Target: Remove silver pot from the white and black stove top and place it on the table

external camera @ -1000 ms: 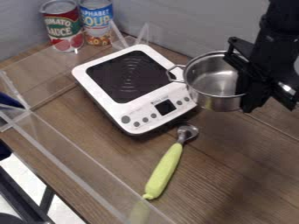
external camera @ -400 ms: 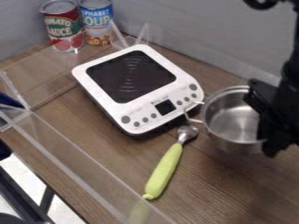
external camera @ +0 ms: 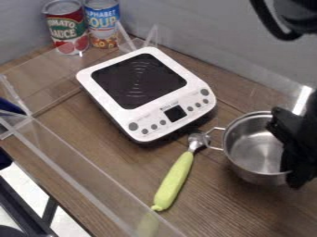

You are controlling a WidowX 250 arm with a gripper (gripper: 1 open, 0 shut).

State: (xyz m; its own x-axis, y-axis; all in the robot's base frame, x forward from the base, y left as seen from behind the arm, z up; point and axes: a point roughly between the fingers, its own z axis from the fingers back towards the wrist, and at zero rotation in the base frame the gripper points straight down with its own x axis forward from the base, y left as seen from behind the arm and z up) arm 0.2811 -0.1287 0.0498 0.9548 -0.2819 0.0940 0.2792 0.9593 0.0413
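Steel: round shiny silver pot [external camera: 251, 154] (straight-sided) over wood-grain table [external camera: 235, 209], black end effector [external camera: 294, 155] clenched on its rim.

The silver pot [external camera: 254, 157], small, shiny and straight-sided, sits upright with its open mouth up, down at the level of the brown wood-grain table [external camera: 266, 211], near the front right corner of the stove top [external camera: 140, 85]. The stove top, white with a black ringed square, lies flat.
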